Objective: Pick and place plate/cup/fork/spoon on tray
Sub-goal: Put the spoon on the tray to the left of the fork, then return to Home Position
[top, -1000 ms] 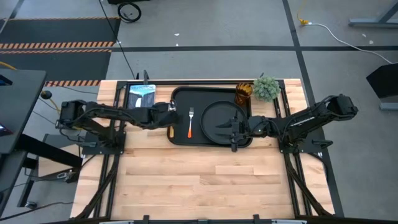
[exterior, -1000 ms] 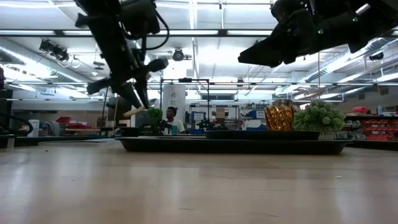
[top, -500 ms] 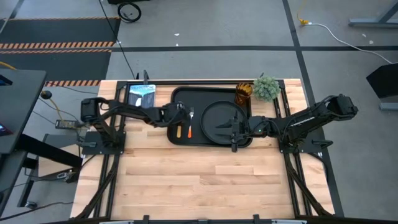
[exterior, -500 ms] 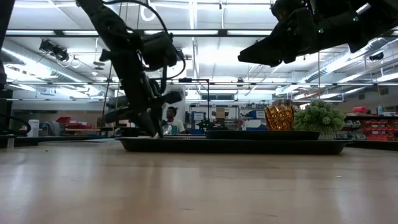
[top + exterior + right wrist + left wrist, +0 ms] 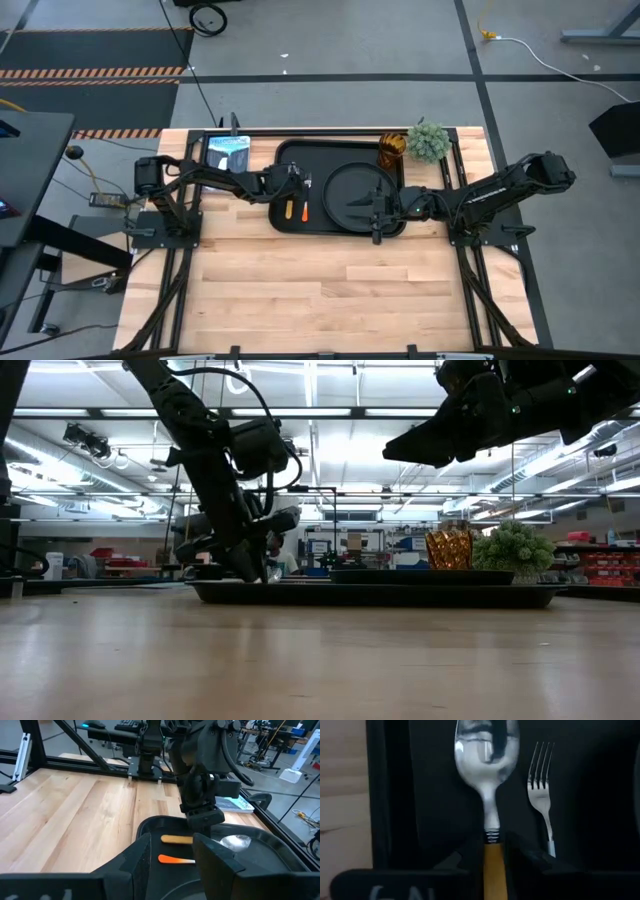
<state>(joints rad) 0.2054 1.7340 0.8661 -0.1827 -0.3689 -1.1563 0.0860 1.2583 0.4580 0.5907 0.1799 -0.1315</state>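
The black tray [image 5: 284,150] lies at the table's far middle. The round black plate [image 5: 350,190] lies on its right half, and the amber cup [image 5: 390,151] stands at its far right corner. The fork [image 5: 307,195] lies on the tray's left part, tines toward the far edge. My left gripper [image 5: 289,186] is down over the tray's left part, opening around the spoon [image 5: 486,755], which lies beside the fork [image 5: 542,785]. My right gripper [image 5: 375,209] hovers open and empty over the plate's near right rim, high in the low view [image 5: 400,455]. My left gripper has the spoon's tan handle [image 5: 493,860] between its two fingers, just behind the silver neck. The fingers come from above, pointing down [image 5: 201,817]. The spoon lies level along the tray's floor, bowl [image 5: 234,840] toward the far edge and the handle's free end [image 5: 172,839] toward the near edge.
A green fuzzy potted plant [image 5: 428,142] stands just right of the cup, off the tray. A blue-and-white flat thing [image 5: 228,152] lies left of the tray. The wooden table's near half [image 5: 330,290] is bare. A person shows far off in the room [image 5: 275,550].
My left gripper has gone toward the table's right edge, from the tray's left rim to over its left part, and down. The spoon, held above the tray before, is now low on the tray beside the fork.
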